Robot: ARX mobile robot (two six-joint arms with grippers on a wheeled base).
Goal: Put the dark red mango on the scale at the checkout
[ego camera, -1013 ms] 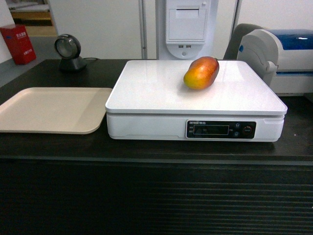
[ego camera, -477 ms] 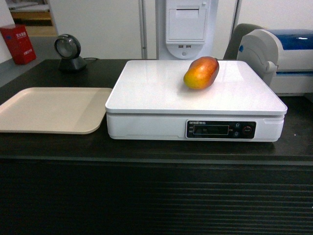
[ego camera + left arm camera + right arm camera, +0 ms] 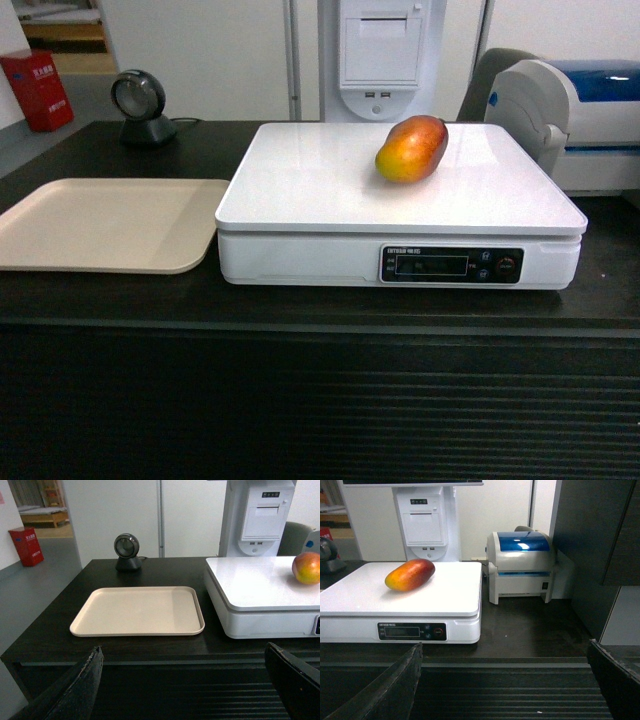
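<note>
The left gripper (image 3: pixel 187 687) stands spread wide, its two dark fingers (image 3: pixel 75 690) showing only at the bottom corners of the left wrist view, with nothing between them and nothing touched. It hangs in front of the checkout (image 3: pixel 150 652), on the near side of the counter edge, facing the beige tray (image 3: pixel 137 611).

The right gripper (image 3: pixel 510 687) is likewise spread wide and holds nothing; its fingers (image 3: pixel 385 692) frame the bottom corners of the right wrist view, off the near edge of the counter and apart from everything on it. Neither gripper appears in the head view.

The dark red mango (image 3: pixel 411 148) lies on its side on the white platform of the scale (image 3: pixel 330 190), toward the far right part of the platform, red end pointing far and right, orange-yellow end nearer and left. It rests free, with no gripper near it.

The scale sits on the black counter, its display panel (image 3: pixel 451 265) facing the near side. The beige tray lies flat just left of the scale, its right edge close beside the scale's base. Far left on the counter stands a round barcode scanner (image 3: pixel 140 105). To the right of the scale sits a label printer (image 3: pixel 520 566) with a blue lid, and behind the scale rises a white terminal stand (image 3: pixel 380 55). A red box (image 3: pixel 36 90) stands on the floor at far left.
</note>
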